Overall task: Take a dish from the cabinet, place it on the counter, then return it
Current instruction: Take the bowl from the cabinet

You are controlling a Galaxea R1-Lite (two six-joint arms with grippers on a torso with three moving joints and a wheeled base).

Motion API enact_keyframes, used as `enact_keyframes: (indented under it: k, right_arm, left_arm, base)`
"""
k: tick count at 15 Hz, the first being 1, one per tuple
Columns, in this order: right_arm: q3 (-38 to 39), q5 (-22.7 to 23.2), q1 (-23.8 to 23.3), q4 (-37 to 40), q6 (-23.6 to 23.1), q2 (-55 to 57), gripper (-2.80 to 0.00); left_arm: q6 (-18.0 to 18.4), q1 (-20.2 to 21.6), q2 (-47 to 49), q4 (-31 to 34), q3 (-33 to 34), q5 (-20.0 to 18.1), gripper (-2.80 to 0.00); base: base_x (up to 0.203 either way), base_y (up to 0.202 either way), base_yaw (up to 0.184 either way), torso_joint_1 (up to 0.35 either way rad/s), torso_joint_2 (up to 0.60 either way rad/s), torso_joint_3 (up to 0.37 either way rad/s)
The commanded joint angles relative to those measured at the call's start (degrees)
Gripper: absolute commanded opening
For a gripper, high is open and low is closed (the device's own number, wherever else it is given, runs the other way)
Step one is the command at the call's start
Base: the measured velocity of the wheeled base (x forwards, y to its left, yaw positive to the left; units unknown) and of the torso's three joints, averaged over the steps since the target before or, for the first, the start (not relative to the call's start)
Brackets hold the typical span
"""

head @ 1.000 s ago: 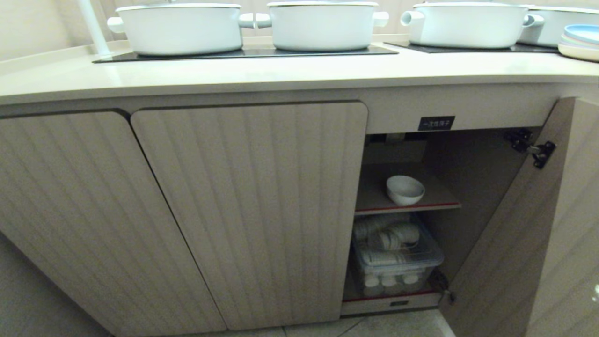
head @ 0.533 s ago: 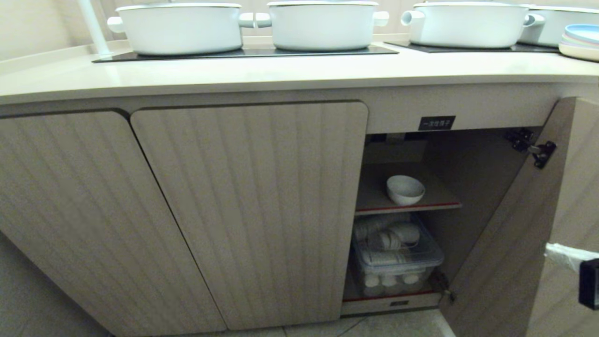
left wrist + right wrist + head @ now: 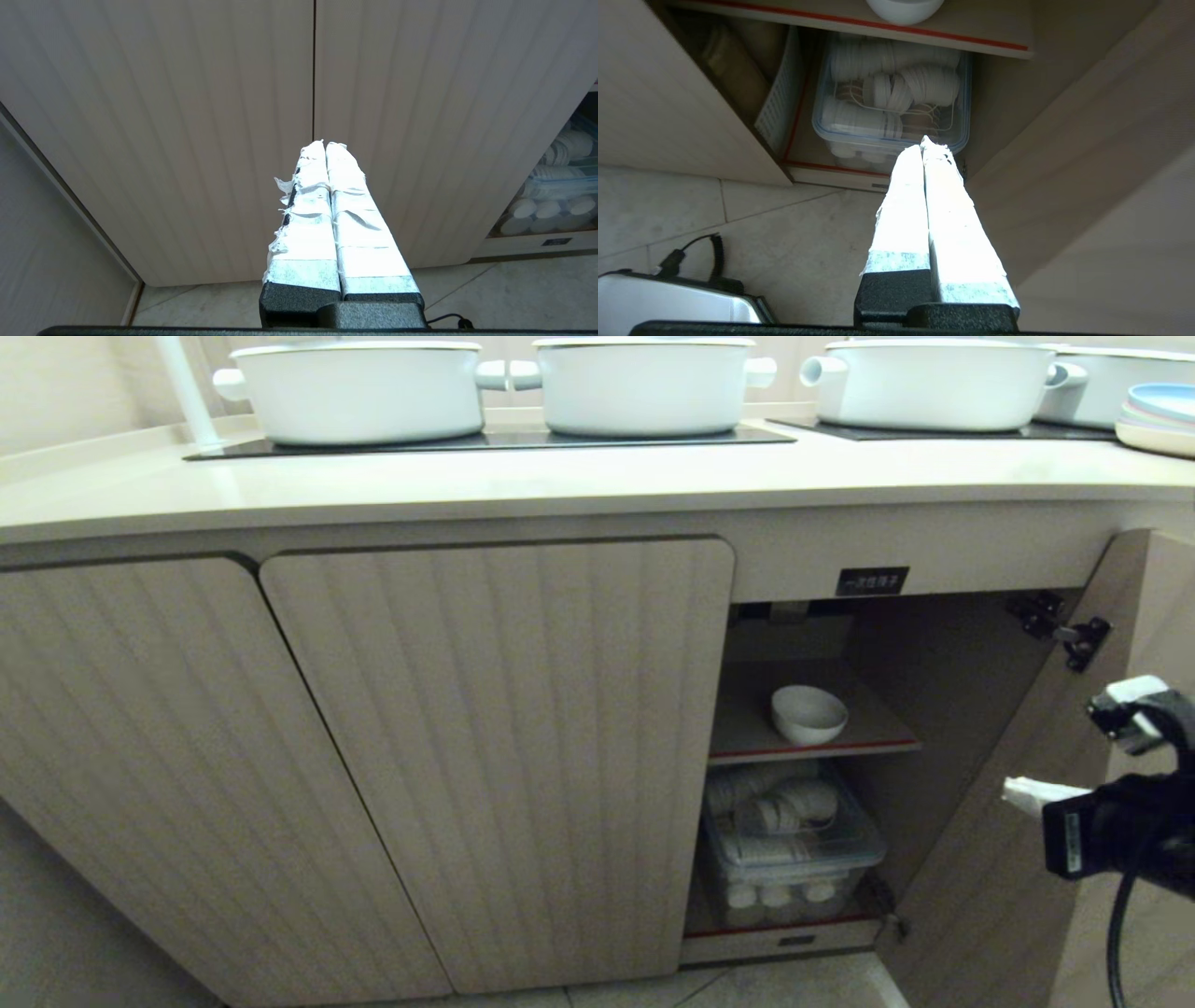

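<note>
Bowl (image 3: 808, 714) waits on the shelf, beyond our closed right pincer (image 3: 1016, 791).
We risk clipping the open door (image 3: 1008, 840) just beside it.

Four pots (image 3: 359, 392), one bowl (image 3: 808, 714), two end effectors (image 3: 1022, 793)

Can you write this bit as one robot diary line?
right claw: shut, empty, near open cabinet | dish: on shelf | left claw: shut

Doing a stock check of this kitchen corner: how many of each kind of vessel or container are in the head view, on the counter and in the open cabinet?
White pots on the counter: 4
Stack of pastel plates: 1
White bowl on the cabinet shelf: 1
Clear plastic bin below it: 1
Total: 7
</note>
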Motion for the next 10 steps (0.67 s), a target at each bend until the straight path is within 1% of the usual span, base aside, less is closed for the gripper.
enact_keyframes:
  k: [1, 7, 10]
  right_arm:
    - [0.07, 0.06, 0.03, -2.24, -0.2, 6.16, -2.8]
    - [-3.98, 0.06, 0.15, -11.85, -1.49, 19.1, -2.8]
    - [-5.74, -0.03, 1.64, -14.83, -1.57, 23.3, -2.8]
  left_arm:
    - [-0.04, 0.0, -0.02, 0.0, 0.0, 0.0, -2.8]
    - [-0.04, 0.0, -0.02, 0.0, 0.0, 0.0, -2.8]
    - [-0.04, 0.0, -0.02, 0.0, 0.0, 0.0, -2.8]
  base:
    - [0.0, 0.0, 0.0, 0.0, 0.0, 0.0]
    - [0.0, 0.0, 0.0, 0.0, 0.0, 0.0]
    - [0.0, 0.0, 0.0, 0.0, 0.0, 0.0]
